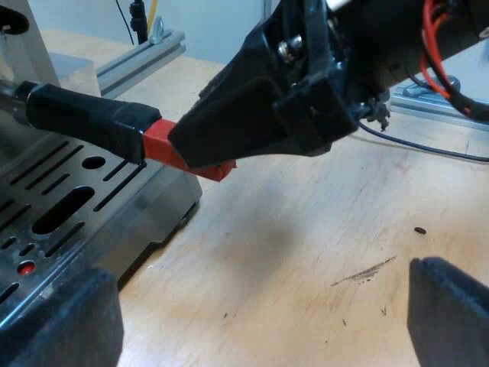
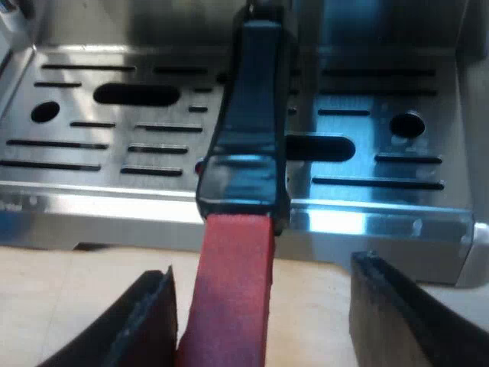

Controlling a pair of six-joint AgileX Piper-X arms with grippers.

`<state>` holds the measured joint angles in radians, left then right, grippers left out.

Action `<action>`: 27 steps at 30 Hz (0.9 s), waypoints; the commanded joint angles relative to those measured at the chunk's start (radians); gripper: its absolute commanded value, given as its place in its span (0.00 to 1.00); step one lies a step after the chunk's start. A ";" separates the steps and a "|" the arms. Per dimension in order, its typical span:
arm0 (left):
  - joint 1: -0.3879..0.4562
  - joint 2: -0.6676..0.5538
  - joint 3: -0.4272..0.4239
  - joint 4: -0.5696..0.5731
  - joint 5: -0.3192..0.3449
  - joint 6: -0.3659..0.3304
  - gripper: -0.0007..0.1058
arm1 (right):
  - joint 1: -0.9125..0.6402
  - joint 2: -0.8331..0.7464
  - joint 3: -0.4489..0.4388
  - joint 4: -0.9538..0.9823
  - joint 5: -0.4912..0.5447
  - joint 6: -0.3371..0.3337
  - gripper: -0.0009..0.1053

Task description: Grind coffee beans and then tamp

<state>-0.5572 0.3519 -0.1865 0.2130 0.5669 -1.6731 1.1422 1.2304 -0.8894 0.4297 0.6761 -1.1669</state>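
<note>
1. The holder's handle (image 2: 246, 115) ran straight out over the machine's drip tray (image 2: 114, 153), red end (image 2: 233, 298) outward.
2. Your right gripper (image 2: 265, 271) stood open around the red end.
3. Your left gripper (image 1: 256, 283) was wide open, empty.

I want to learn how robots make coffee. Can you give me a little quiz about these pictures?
1. True or false: the right gripper is shut tight on the red end.
2. What lies under the dark handle? A) a slotted metal tray B) a mug C) a tamper
3. Fill in: the left gripper hangs open over the wooden ____.

Key: 1 false, its fingers stand apart around it; 2 A; 3 table.
</note>
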 commanded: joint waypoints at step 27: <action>-0.005 0.001 -0.002 -0.016 0.013 -0.012 0.73 | -0.022 0.169 -0.005 -0.129 0.020 0.003 0.50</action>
<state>-0.5572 0.3519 -0.1865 0.2080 0.5669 -1.6731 1.1222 1.3996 -0.8894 0.3064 0.6806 -1.1658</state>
